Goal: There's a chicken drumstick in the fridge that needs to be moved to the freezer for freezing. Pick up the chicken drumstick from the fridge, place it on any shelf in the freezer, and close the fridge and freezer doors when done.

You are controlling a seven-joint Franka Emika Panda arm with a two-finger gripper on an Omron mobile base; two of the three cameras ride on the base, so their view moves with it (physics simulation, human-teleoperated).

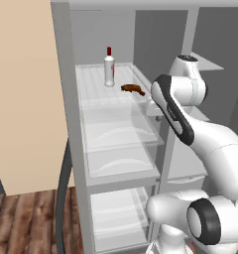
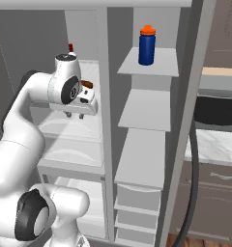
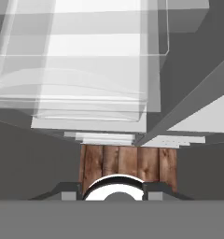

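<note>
The chicken drumstick (image 1: 133,89) lies on the fridge's (image 1: 81,149) upper glass shelf (image 1: 98,87), beyond and above the gripper (image 2: 74,115), its long axis running roughly across the shelf, just beside the white red-capped bottle (image 1: 109,67). The gripper hangs in front of the shelf edge, pointing down, jaws narrow and holding nothing. Both compartments stand open, with the freezer (image 2: 147,120) and its blue bottle (image 2: 147,45) off to the gripper's right.

Two bottles (image 1: 109,67) (image 2: 147,45), one chicken drumstick (image 1: 133,89)
</note>
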